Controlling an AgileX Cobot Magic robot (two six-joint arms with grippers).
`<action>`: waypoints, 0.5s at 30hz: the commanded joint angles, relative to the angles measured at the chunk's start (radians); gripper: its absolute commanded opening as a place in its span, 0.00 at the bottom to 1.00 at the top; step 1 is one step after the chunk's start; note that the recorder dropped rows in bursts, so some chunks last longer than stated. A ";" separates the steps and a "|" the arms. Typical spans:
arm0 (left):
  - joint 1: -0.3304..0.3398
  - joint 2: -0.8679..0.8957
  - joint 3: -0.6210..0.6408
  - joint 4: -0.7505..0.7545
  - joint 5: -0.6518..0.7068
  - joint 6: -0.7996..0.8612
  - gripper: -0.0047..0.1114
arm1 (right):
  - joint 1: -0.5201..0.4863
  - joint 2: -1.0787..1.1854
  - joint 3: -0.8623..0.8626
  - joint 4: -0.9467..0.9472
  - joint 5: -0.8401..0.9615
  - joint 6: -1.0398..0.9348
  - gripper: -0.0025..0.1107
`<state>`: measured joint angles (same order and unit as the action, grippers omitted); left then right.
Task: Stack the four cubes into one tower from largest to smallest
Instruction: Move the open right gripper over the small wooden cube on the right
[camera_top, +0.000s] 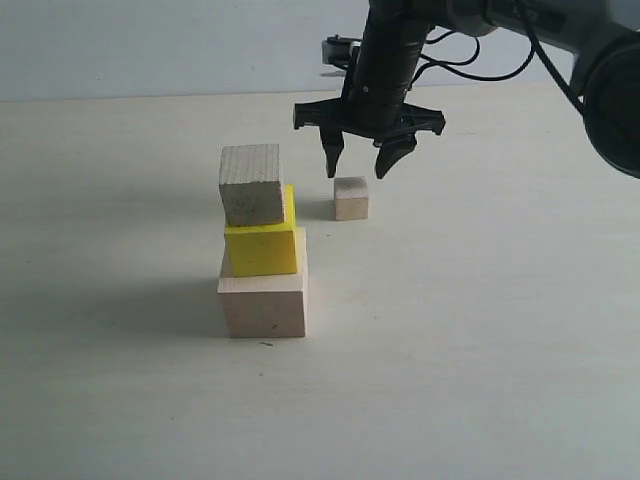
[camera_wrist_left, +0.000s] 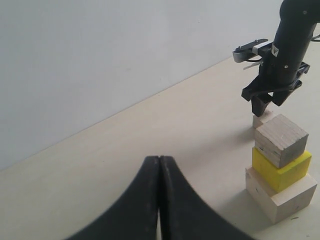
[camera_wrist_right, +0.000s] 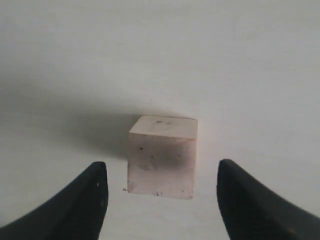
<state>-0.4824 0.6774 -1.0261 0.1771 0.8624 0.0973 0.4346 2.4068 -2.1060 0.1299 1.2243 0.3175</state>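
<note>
- Three cubes up: large pale cube (camera_top: 263, 308), yellow cube (camera_top: 262, 250), smaller wood cube (camera_top: 251, 185).
- Smallest cube (camera_top: 351, 198) is left, on the table (camera_top: 480, 350) near them; right gripper (camera_top: 358, 168) hangs spread above it, empty.
- Left gripper (camera_wrist_left: 159, 162) pinched closed, empty.

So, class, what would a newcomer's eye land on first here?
The bright yellow cube, sandwiched crookedly between the large pale wood cube below and a smaller wood cube on top. Beyond it, the right gripper hangs open just above the smallest cube.
</note>
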 joint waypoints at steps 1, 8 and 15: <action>-0.005 -0.003 0.005 -0.010 -0.020 -0.001 0.04 | 0.001 0.026 -0.007 0.000 -0.003 0.001 0.56; -0.005 -0.003 0.005 -0.014 -0.020 -0.001 0.04 | 0.001 0.035 -0.007 0.000 -0.020 0.001 0.56; -0.005 -0.003 0.005 -0.014 -0.020 -0.001 0.04 | 0.001 0.035 -0.007 0.014 -0.055 0.001 0.56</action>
<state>-0.4824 0.6774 -1.0261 0.1752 0.8608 0.0973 0.4346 2.4435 -2.1060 0.1361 1.1892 0.3175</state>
